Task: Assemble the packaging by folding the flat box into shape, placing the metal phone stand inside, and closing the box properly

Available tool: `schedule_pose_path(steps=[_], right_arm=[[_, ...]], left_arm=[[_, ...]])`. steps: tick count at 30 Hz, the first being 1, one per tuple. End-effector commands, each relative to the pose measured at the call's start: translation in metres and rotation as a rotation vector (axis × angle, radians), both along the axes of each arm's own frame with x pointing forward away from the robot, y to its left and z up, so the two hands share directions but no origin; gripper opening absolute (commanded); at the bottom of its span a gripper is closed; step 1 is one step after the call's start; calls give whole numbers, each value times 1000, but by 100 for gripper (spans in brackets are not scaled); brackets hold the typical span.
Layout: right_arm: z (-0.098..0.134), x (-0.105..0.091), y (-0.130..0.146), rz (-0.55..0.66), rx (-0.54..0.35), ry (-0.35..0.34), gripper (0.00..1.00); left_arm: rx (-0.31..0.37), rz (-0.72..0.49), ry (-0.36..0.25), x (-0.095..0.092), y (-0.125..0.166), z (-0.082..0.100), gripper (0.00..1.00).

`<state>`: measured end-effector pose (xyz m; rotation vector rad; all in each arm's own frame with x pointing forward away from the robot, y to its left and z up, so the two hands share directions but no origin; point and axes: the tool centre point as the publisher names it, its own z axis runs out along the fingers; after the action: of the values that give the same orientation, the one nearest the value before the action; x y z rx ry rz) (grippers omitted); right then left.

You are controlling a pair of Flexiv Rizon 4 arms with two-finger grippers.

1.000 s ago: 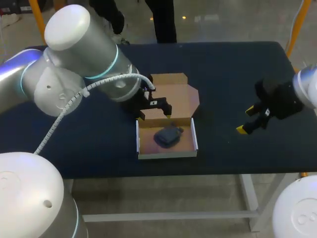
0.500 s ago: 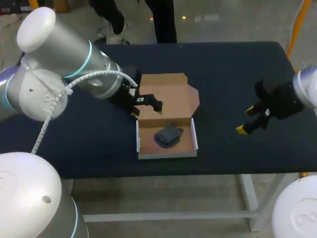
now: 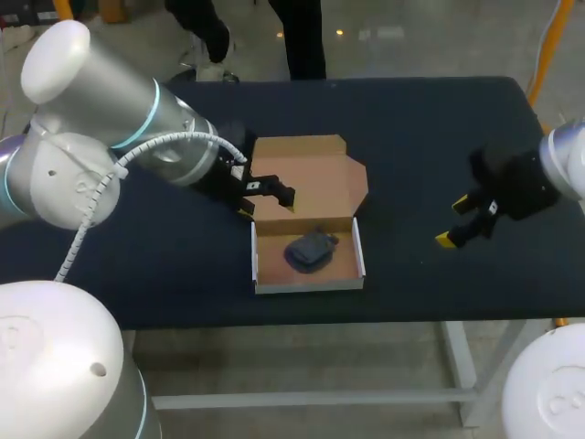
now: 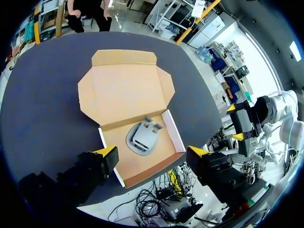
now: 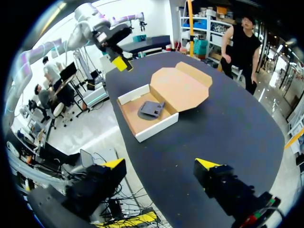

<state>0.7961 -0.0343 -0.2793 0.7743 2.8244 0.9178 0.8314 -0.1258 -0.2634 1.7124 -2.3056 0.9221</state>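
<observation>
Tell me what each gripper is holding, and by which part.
Nothing is held. The left gripper and right gripper are both open and empty; the phone stand lies loose in the box.

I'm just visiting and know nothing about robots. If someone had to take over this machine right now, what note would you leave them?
The left end effector is open and empty, above the box's rear left corner, where the lid hinges.
The right end effector is open and empty, over the dark table, well to the right of the box.
The brown cardboard box is folded up, with white side walls. Its lid lies flat open behind it.
The grey metal phone stand lies inside the box.
Done: box shaped, stand in.
Left: fold the lid over and tuck it shut.
</observation>
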Motion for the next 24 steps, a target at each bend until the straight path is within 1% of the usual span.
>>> schedule_pose_path(steps=[1, 3, 4, 19, 20, 21, 24], right_arm=[[5, 8, 3, 25, -8, 34, 100], [5, 8, 3, 25, -8, 34, 100], [6, 8, 3, 30, -10, 40, 100], [6, 8, 3, 30, -10, 40, 100], [20, 29, 18, 159, -53, 119, 100], [20, 30, 18, 161, -54, 120, 100], [20, 31, 19, 165, -57, 125, 100]], left_arm=[[-53, -33, -6, 3, 9, -8, 100], [-53, -33, -6, 3, 9, -8, 100], [-67, -41, 3, 4, 10, -8, 100], [-67, -41, 3, 4, 10, -8, 100], [-132, -99, -110, 29, 33, -11, 100], [-132, -99, -111, 38, 41, -12, 100], [-131, -99, -112, 39, 42, -12, 100]])
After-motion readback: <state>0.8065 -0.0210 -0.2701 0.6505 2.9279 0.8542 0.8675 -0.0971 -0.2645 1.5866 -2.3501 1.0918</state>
